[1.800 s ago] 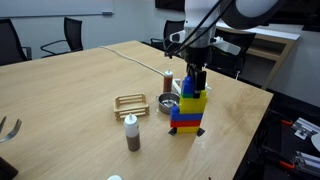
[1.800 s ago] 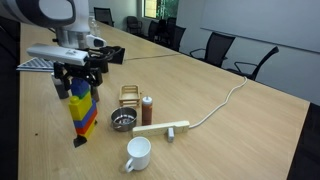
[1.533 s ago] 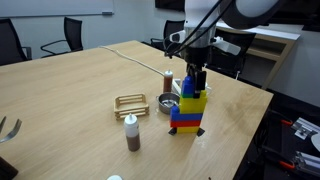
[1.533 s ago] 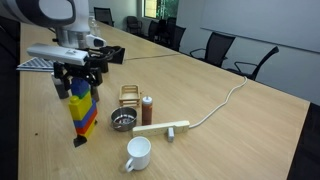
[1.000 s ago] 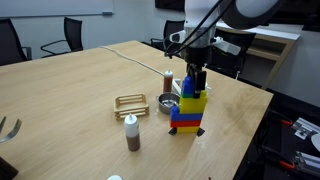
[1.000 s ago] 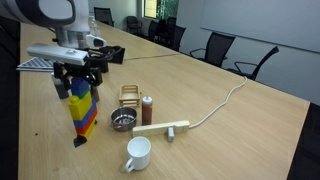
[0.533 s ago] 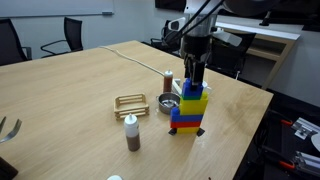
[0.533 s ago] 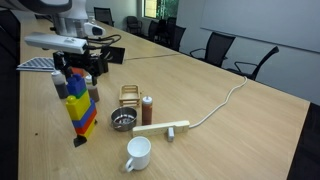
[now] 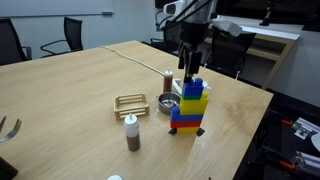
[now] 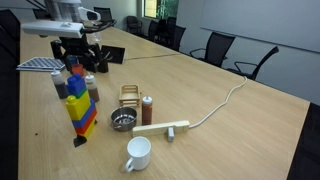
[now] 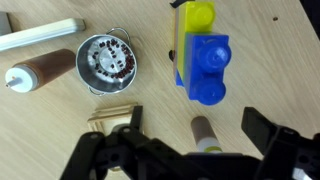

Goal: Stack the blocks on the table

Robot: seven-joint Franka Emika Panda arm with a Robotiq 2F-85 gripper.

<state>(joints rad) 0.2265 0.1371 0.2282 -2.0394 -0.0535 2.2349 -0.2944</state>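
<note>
A tower of blue, yellow and red blocks (image 9: 189,105) stands upright on the wooden table; in an exterior view it appears as the tower (image 10: 78,102). Its top piece is a blue block (image 11: 203,68), which the wrist view shows from above, with a yellow block (image 11: 195,15) showing beyond it. My gripper (image 9: 190,66) hangs open above the tower's top, clear of it, with nothing between its fingers (image 11: 262,124). In another exterior view the gripper (image 10: 78,54) sits just over the top block.
Beside the tower lie a metal pot (image 9: 168,103), a wooden rack (image 9: 130,103), a brown bottle with a white cap (image 9: 131,133) and a small shaker (image 9: 168,77). A white mug (image 10: 138,153), a white bar (image 10: 163,128) and a cable (image 10: 225,100) lie farther off.
</note>
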